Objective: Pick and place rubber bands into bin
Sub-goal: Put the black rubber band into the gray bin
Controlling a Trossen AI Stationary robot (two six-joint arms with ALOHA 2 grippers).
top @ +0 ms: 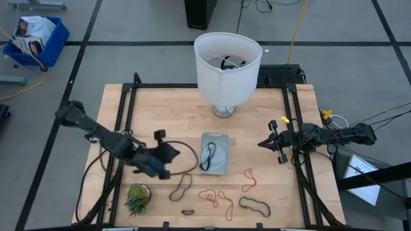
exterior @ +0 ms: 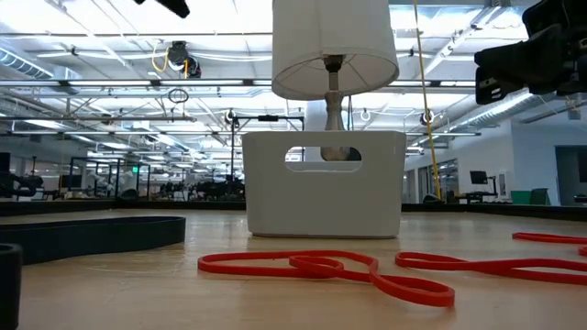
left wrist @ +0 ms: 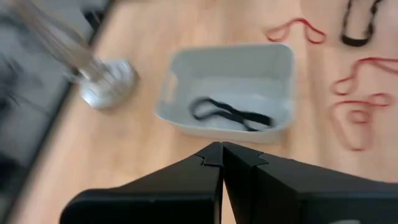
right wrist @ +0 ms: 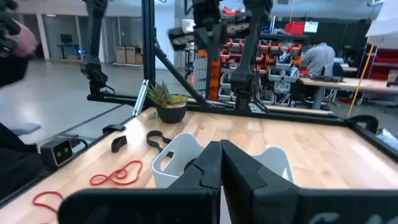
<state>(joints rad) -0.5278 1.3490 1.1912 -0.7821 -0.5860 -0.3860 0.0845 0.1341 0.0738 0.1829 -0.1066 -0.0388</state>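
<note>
The pale grey-blue bin (top: pixel 215 154) sits on the wooden table near its middle, with one black rubber band (left wrist: pixel 230 114) lying inside. Other rubber bands lie on the table near the front edge: three red ones (top: pixel 215 199) (top: pixel 249 181), a dark one (top: pixel 182 186), a dark one (top: pixel 255 205) and a small black one (top: pixel 187 212). My left gripper (top: pixel 175 153) (left wrist: pixel 222 152) hovers shut just left of the bin, slanting down toward it, and holds nothing. My right gripper (top: pixel 261 144) (right wrist: pixel 221 149) waits shut at the right, level, pointing at the bin (right wrist: pixel 180 158).
A tall white lamp (top: pixel 228 64) stands behind the bin at the table's far side. A small potted plant (top: pixel 138 197) sits at the front left. A black cable (top: pixel 190 159) loops between my left gripper and the bin. Black frame rails (top: pixel 125 128) border the table.
</note>
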